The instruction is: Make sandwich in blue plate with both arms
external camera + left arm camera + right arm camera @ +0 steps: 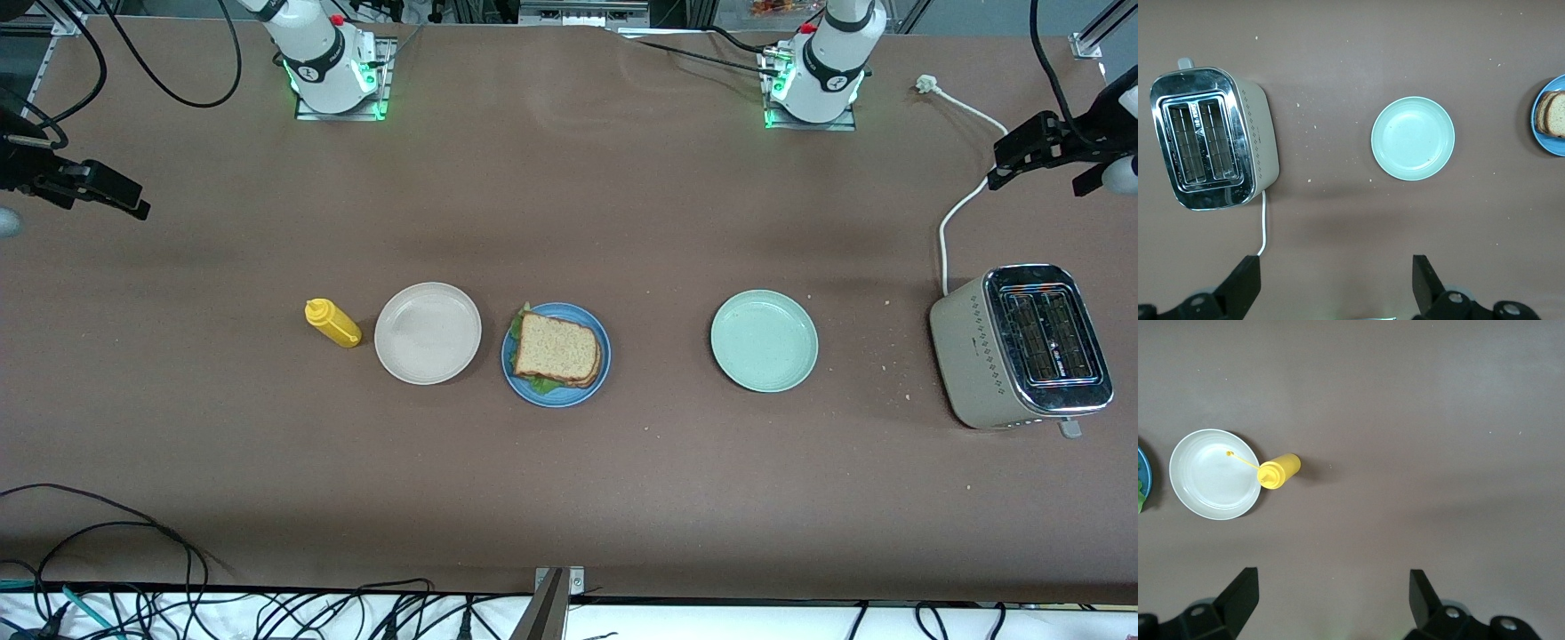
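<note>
Both jaws spread w/ nothing held, left gripper (1036, 151) and right gripper (107, 191) wait over table ends; sandwich (557, 348) sits complete on blue plate (598, 378) mid-table, approx. between beige and mint plates, so task looks finished, no next move needed.

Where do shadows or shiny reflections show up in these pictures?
Front view: broad soft shadow bands cross the brown table, and green lights glow at both arm bases. Left wrist view: the toaster has a chrome top that mirrors the light. Right wrist view: the yellow bottle casts a short dark shadow.
</note>
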Controlling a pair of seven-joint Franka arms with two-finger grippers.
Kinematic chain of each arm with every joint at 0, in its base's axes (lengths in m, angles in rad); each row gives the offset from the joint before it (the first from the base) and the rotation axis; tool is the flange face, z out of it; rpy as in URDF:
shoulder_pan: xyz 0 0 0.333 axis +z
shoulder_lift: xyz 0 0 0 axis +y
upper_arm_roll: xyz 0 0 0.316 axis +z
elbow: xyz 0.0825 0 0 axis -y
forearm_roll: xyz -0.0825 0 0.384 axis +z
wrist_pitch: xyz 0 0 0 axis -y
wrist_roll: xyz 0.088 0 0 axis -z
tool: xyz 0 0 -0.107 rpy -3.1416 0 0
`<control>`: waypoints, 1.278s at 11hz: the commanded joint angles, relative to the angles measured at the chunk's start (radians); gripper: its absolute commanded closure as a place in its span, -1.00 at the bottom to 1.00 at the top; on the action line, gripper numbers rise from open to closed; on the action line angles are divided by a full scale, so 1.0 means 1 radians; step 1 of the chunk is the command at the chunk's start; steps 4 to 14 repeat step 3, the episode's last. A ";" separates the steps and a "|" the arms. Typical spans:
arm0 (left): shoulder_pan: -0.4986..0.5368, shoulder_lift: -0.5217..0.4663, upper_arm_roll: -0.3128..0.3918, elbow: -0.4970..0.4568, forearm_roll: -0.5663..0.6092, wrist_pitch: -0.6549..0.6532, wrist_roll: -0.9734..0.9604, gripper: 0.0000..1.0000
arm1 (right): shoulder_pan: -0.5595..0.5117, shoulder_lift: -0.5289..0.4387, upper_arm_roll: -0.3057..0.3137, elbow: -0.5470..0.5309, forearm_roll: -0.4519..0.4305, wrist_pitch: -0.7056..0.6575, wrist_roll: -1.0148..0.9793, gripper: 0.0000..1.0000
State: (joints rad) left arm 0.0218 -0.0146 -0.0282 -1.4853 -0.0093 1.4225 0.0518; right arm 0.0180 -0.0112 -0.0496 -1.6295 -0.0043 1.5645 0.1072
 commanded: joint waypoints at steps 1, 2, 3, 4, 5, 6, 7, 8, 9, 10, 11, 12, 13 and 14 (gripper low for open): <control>-0.026 0.016 0.007 0.039 -0.003 -0.033 -0.010 -1.00 | 0.002 0.002 -0.001 0.017 -0.014 -0.018 0.000 -1.00; -0.039 0.016 0.023 0.037 0.002 -0.034 -0.010 -1.00 | 0.002 0.002 -0.001 0.017 -0.014 -0.018 0.000 -1.00; -0.045 0.016 0.043 0.034 0.002 -0.036 -0.009 -1.00 | 0.002 0.002 -0.001 0.017 -0.014 -0.018 0.000 -1.00; -0.045 0.016 0.043 0.034 0.002 -0.036 -0.009 -1.00 | 0.002 0.002 -0.001 0.017 -0.014 -0.018 0.000 -1.00; -0.045 0.016 0.043 0.034 0.002 -0.036 -0.009 -1.00 | 0.002 0.002 -0.001 0.017 -0.014 -0.018 0.000 -1.00; -0.045 0.016 0.043 0.034 0.002 -0.036 -0.009 -1.00 | 0.002 0.002 -0.001 0.017 -0.014 -0.018 0.000 -1.00; -0.045 0.016 0.043 0.034 0.002 -0.036 -0.009 -1.00 | 0.002 0.002 -0.001 0.017 -0.014 -0.018 0.000 -1.00; -0.045 0.016 0.043 0.034 0.002 -0.036 -0.009 -1.00 | 0.002 0.002 -0.001 0.017 -0.014 -0.018 0.000 -1.00; -0.045 0.016 0.043 0.034 0.002 -0.036 -0.009 -1.00 | 0.002 0.002 -0.001 0.017 -0.014 -0.018 0.000 -1.00; -0.045 0.016 0.043 0.034 0.002 -0.036 -0.009 -1.00 | 0.002 0.002 -0.001 0.017 -0.014 -0.018 0.000 -1.00; -0.045 0.016 0.043 0.034 0.002 -0.036 -0.009 -1.00 | 0.002 0.002 -0.001 0.017 -0.014 -0.018 0.000 -1.00; -0.045 0.016 0.043 0.034 0.002 -0.036 -0.009 -1.00 | 0.002 0.002 -0.001 0.017 -0.014 -0.018 0.000 -1.00; -0.045 0.016 0.043 0.034 0.002 -0.036 -0.009 -1.00 | 0.002 0.002 -0.001 0.017 -0.014 -0.018 0.000 -1.00; -0.045 0.016 0.043 0.034 0.002 -0.036 -0.009 -1.00 | 0.002 0.002 -0.001 0.017 -0.014 -0.018 0.000 -1.00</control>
